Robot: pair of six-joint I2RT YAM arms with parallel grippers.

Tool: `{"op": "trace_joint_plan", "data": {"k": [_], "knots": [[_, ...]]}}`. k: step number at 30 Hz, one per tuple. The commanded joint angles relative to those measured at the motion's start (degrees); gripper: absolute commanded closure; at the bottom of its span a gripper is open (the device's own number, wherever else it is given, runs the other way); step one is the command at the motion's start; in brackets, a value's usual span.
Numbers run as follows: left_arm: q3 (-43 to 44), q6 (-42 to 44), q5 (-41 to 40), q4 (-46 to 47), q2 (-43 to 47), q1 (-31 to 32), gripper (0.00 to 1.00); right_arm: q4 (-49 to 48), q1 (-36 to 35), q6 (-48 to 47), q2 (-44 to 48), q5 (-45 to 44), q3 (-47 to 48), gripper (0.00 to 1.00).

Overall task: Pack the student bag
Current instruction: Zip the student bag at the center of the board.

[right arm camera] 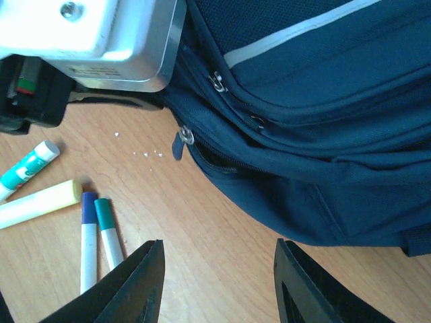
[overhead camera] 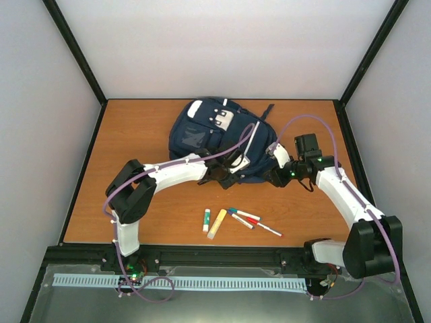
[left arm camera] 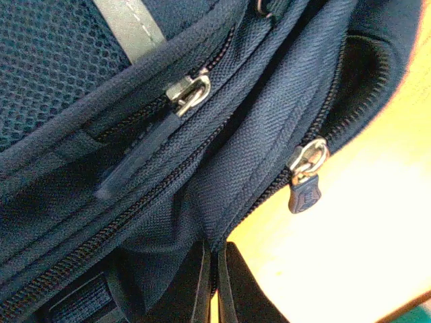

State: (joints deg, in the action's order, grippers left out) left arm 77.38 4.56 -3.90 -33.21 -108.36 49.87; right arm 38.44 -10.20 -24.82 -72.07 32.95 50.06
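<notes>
The student bag (overhead camera: 209, 138) lies flat on the far half of the table (overhead camera: 135, 134), about midway between the left and right edges, with its white buckle patch toward the far edge.

The overhead view only gives you the outline, so the wrist cams fill in the rest. The left wrist cam is right up against the navy fabric and shows two zipper pulls: a silver one (left arm camera: 188, 93) on an upper pocket, and one with a small navy tab (left arm camera: 306, 182) hanging over bare wood.

The left gripper (overhead camera: 225, 171) is at the bag's near side. Its fingers (left arm camera: 195, 289) are pressed together right where a fold of fabric comes down. I honestly can't tell if any cloth is caught between them.

The right gripper (right arm camera: 219, 282) hangs over bare wood just off the bag's near right side, with its fingers spread and nothing between them. You only get that from its own cam. From above, that end of the arm is just a dark blob.

Closer to the near edge, around the middle, there's a glue stick (overhead camera: 207, 220), a yellow highlighter (overhead camera: 217, 223) and a few markers (overhead camera: 242, 215). The right wrist cam catches blue and teal caps on two of those markers.
</notes>
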Motion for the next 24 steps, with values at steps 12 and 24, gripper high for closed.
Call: {"op": "trace_joint_plan", "data": {"k": [12,24], "knots": [[11.6,-15.5,24.4,13.3,-5.8,0.4,0.99,0.7,0.4,-1.5,-2.2,-8.0,0.8,0.58],[12.9,-20.7,27.5,16.6,-5.3,0.4,0.99,-4.6,0.3,0.8,-3.3,-10.9,-0.7,0.53]]}}
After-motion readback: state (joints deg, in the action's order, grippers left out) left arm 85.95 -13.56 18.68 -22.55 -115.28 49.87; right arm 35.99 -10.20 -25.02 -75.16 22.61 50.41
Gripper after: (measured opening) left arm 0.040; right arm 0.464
